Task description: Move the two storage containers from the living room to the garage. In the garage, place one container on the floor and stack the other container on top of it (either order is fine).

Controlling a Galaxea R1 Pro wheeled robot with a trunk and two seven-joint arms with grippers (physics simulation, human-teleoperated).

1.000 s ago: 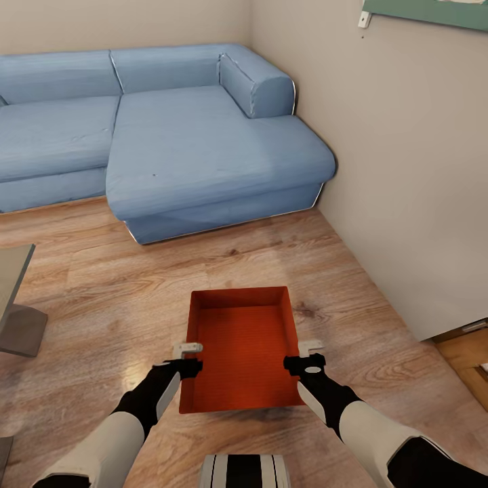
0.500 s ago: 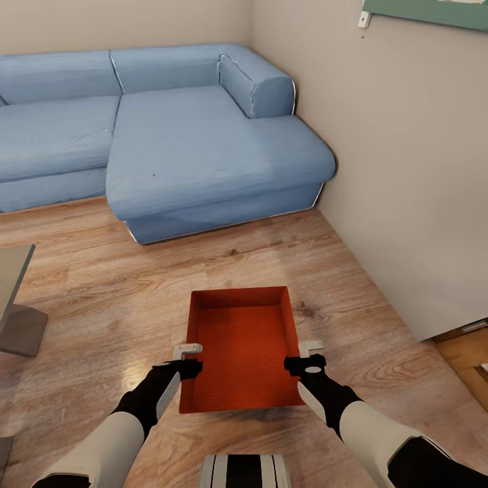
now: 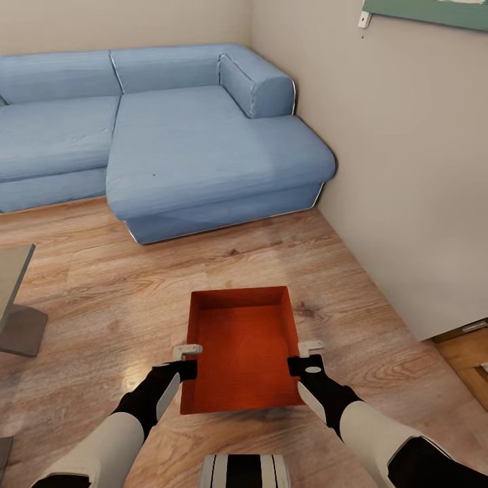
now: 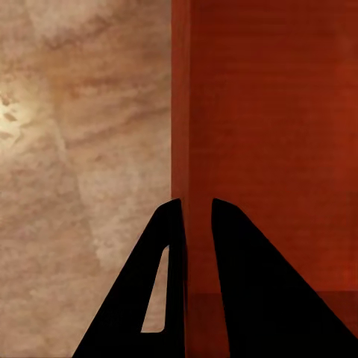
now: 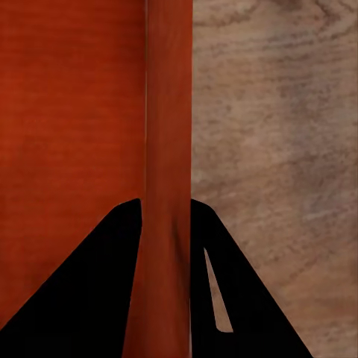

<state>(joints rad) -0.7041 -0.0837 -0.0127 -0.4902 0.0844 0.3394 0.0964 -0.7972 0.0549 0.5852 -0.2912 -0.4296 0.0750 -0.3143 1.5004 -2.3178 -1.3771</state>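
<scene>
Two pincers, left (image 3: 188, 358) and right (image 3: 306, 355), clamp opposite long walls of the orange-red topless plastic bin (image 3: 242, 349), still resting on the light wood plank floor (image 3: 88, 285), ready for carrying.

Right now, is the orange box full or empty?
Empty. The orange-red rectangular plastic bin shows only its bare ribbed base in the head view, nothing inside.

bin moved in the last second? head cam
Barely. The storage container, clamped on both side walls by the left tool and the right tool, shows only a tiny shift against the sofa, direction unclear.
</scene>
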